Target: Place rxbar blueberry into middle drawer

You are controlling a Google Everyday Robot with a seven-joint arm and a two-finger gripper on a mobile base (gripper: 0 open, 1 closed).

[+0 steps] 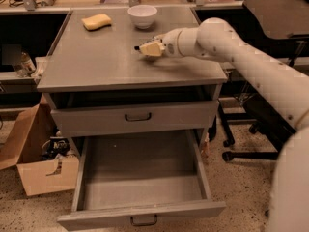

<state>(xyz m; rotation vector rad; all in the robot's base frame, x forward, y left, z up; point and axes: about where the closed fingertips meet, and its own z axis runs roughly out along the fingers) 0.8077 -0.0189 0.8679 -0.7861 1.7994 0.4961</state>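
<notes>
My gripper hangs just above the middle of the grey cabinet top, with the arm reaching in from the right. A small dark end of the rxbar blueberry pokes out of its left tip; the rest of the bar is hidden inside the gripper. The middle drawer is pulled wide open below, and its grey floor is bare. It lies in front of and well below the gripper.
A yellow sponge and a white bowl sit at the back of the cabinet top. The upper handled drawer is shut. An open cardboard box stands on the floor at the left. An office chair base is at the right.
</notes>
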